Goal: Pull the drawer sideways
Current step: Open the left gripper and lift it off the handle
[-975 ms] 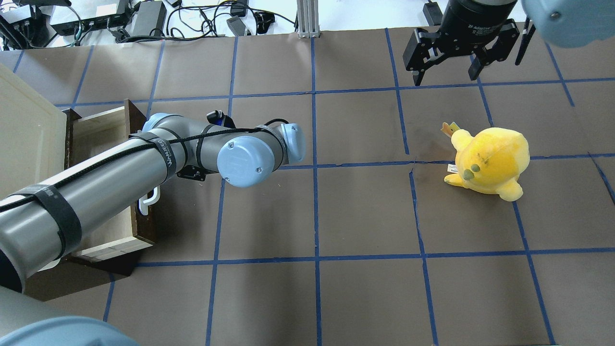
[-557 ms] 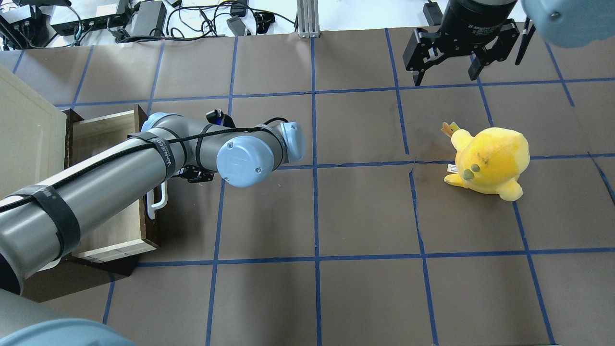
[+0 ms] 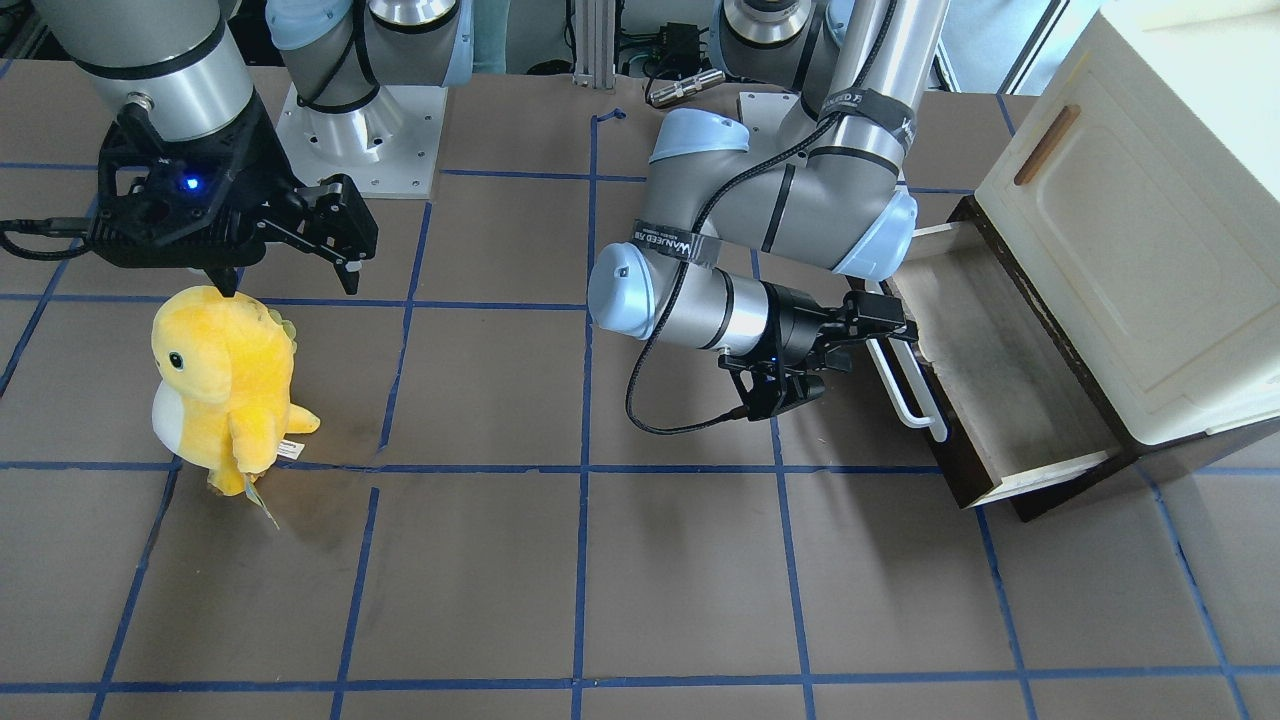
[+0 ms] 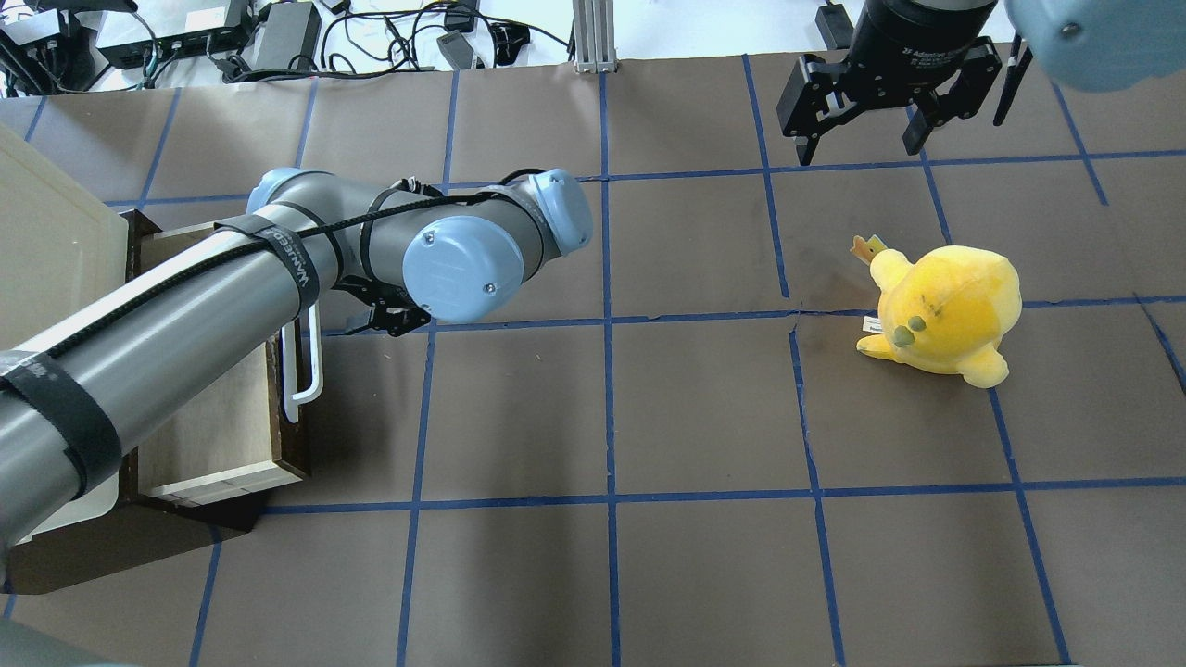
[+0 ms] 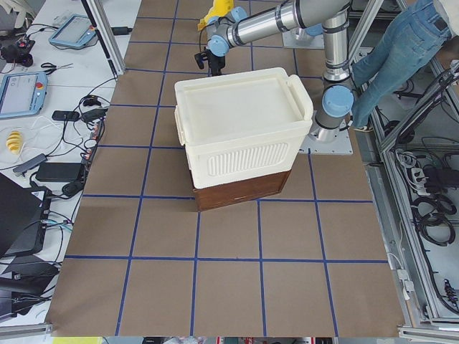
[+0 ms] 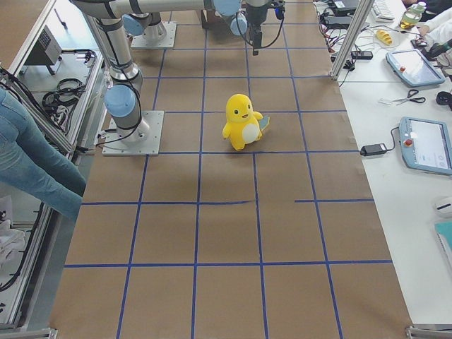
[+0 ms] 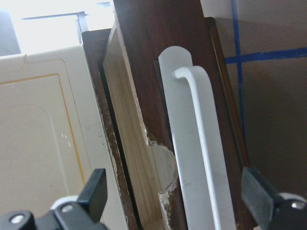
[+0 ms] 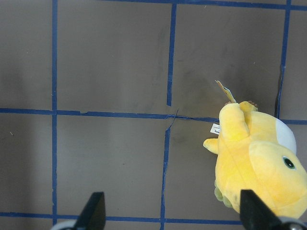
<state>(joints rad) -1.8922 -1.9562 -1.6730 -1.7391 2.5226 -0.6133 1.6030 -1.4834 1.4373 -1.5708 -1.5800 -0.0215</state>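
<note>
The dark brown drawer [image 3: 1000,370] stands pulled out from under the cream-white cabinet [image 3: 1130,250], showing its pale wood inside [image 4: 222,435]. Its long white bar handle [image 3: 905,385] runs along the front [image 4: 310,361]. My left gripper [image 3: 855,350] is open, just in front of the handle's far end. In the left wrist view the fingers [image 7: 96,191] stand wide to either side of the handle [image 7: 196,143] without holding it. My right gripper [image 4: 862,130] is open and empty, high over the table's far right.
A yellow plush toy [image 4: 945,310] stands on the brown table right of centre, below the right gripper [image 3: 288,280]; it also shows in the right wrist view [image 8: 254,163]. Cables and power supplies [image 4: 278,37] lie past the table's far edge.
The drawer slid out a little to the right early on. Since then the left gripper has opened, and it still sits by the handle's far end.
</note>
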